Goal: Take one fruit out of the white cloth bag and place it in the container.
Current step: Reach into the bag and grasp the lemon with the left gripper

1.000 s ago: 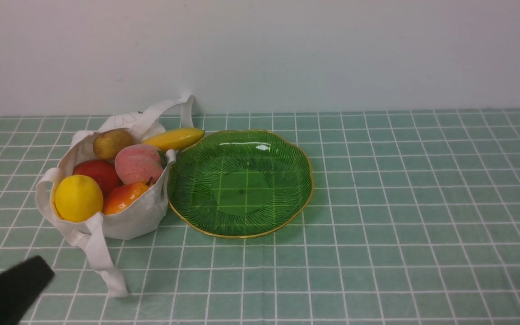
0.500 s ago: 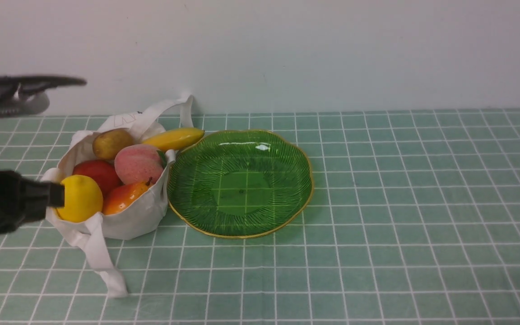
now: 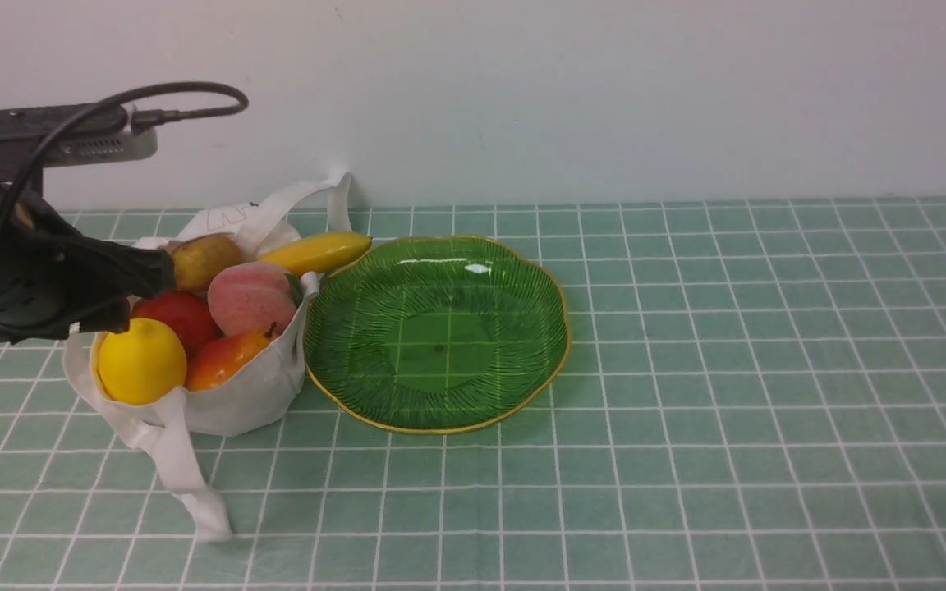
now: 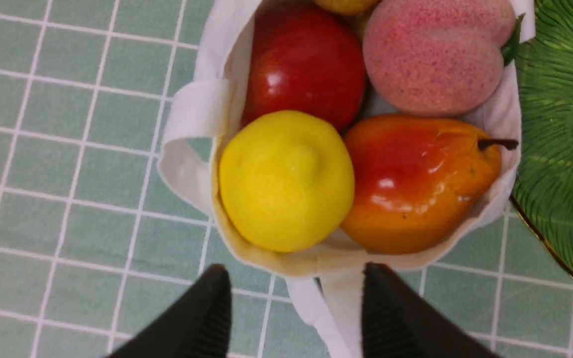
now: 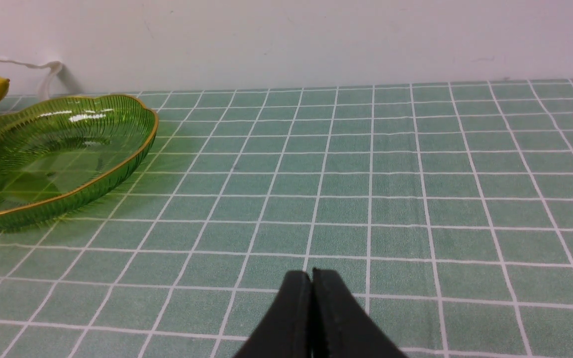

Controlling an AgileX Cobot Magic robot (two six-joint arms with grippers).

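The yellow lemon point(image 3: 142, 361) point(image 4: 286, 181) lies at the near end of the white cloth bag point(image 3: 235, 402) point(image 4: 192, 109), beside an orange-red pear point(image 3: 227, 357) point(image 4: 416, 184). My left gripper point(image 3: 144, 289) point(image 4: 296, 271) hovers over the bag, open, with its fingers point(image 4: 207, 313) apart above the bag's near rim and nothing between them. The green glass plate point(image 3: 438, 332) point(image 5: 57, 149) sits right of the bag, with nothing on it. My right gripper point(image 5: 311, 273) is shut and holds nothing, low over the tablecloth right of the plate; the front view does not show it.
The bag also holds a red apple point(image 3: 177, 316), a pink peach point(image 3: 253, 297), a brownish fruit point(image 3: 202, 258) and a banana point(image 3: 317, 252) that pokes toward the plate. One strap point(image 3: 194, 484) trails toward the table's front. A wall stands close behind.
My left arm has come up from the lower left corner and moved forward over the bag. The fruit, the bag and the plate have not moved.
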